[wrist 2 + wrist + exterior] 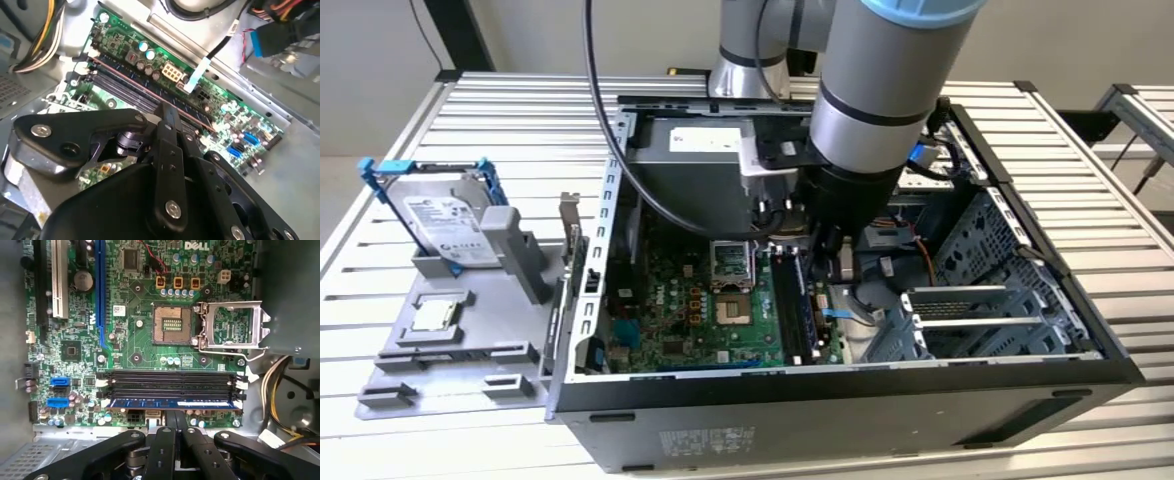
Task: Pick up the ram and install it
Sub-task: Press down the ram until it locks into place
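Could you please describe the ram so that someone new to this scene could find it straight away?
In the first wrist view, find the green motherboard inside the open computer case, then its bank of long black memory slots. The ram stands on edge in the slot nearest the gripper. It is the one blue stick; the neighbouring slots are bare black.

Even, bright light — soft shadows, slight blur.
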Controlling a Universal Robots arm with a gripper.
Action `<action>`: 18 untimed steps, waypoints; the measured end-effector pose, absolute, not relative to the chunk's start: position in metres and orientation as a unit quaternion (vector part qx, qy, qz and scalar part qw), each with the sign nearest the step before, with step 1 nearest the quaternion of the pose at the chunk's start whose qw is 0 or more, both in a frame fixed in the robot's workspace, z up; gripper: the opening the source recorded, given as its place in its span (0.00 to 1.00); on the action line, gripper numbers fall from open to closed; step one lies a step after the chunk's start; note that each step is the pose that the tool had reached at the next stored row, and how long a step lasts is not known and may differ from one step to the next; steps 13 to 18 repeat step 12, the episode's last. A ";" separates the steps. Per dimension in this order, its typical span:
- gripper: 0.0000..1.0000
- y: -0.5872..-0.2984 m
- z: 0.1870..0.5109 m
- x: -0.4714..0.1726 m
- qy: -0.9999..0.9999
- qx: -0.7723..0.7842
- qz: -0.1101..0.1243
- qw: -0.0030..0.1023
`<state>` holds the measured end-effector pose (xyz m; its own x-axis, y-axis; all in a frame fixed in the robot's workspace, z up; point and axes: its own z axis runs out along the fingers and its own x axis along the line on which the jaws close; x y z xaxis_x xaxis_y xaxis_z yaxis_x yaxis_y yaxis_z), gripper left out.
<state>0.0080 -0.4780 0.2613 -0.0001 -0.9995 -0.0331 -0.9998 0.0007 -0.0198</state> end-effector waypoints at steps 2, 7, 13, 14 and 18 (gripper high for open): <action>0.00 -0.478 0.267 0.008 0.707 -0.707 0.004 0.018; 0.00 -0.478 0.277 0.008 0.707 -0.707 0.005 0.018; 0.00 -0.478 0.278 0.008 0.707 -0.707 0.005 0.018; 0.00 -0.478 0.278 0.008 0.707 -0.707 0.005 0.018; 0.00 -0.478 0.278 0.008 0.707 -0.707 0.005 0.018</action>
